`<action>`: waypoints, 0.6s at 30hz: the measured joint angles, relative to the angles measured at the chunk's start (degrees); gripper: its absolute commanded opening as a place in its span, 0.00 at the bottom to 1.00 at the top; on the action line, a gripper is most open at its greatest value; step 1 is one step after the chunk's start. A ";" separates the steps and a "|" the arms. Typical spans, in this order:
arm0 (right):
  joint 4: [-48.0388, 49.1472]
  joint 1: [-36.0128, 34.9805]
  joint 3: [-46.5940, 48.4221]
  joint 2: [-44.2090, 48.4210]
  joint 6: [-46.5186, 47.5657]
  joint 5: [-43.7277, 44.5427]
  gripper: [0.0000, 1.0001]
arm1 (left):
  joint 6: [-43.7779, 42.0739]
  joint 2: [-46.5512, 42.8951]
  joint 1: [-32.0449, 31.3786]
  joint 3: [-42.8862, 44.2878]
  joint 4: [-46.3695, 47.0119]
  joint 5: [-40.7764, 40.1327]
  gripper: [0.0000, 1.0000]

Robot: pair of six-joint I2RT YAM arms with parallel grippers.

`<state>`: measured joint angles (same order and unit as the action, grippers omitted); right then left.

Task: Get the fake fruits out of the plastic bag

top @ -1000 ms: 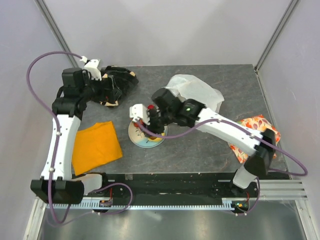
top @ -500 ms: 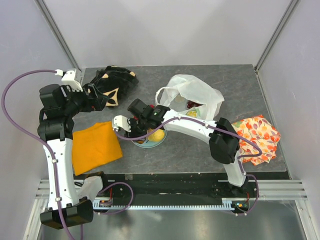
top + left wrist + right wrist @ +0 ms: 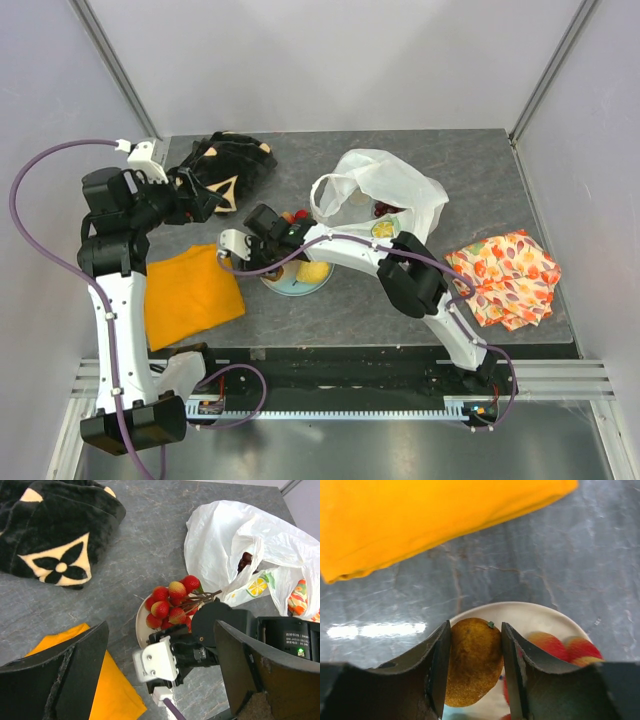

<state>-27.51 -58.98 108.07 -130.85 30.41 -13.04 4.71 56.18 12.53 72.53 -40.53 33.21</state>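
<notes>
A mandarin sits between the fingers of my right gripper, which is shut on it just above a white plate. From above, the right gripper and the mandarin are over the plate. A red berry cluster lies on the plate's far side. The white plastic bag lies open behind, with a citrus slice and a dark fruit in it. My left gripper hangs open and empty to the left, looking down at the plate.
A black blanket with a beige flower mark lies at the back left, right beside the left gripper. An orange cloth lies at the front left near the plate. A fruit-patterned cloth lies at the right.
My right gripper has swung left over the plate, now with the mandarin in it. The left arm has pulled back left, away from the black blanket. The red berry cluster now lies on the plate.
</notes>
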 measured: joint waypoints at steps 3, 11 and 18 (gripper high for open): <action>0.68 0.39 0.20 -0.22 -0.02 1.27 0.32 | 0.24 -0.33 0.00 -1.36 0.15 0.20 0.92; 1.51 0.48 0.17 -0.31 -0.59 2.89 0.61 | 0.76 -2.27 0.00 -3.98 -0.09 0.70 0.92; 1.66 0.48 0.02 1.51 -5.81 1.44 0.78 | 1.95 -2.05 0.00 -3.96 0.17 2.84 0.92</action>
<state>-25.85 -58.50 108.09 -129.34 24.60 -11.60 6.66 54.13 12.53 68.58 -40.36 36.05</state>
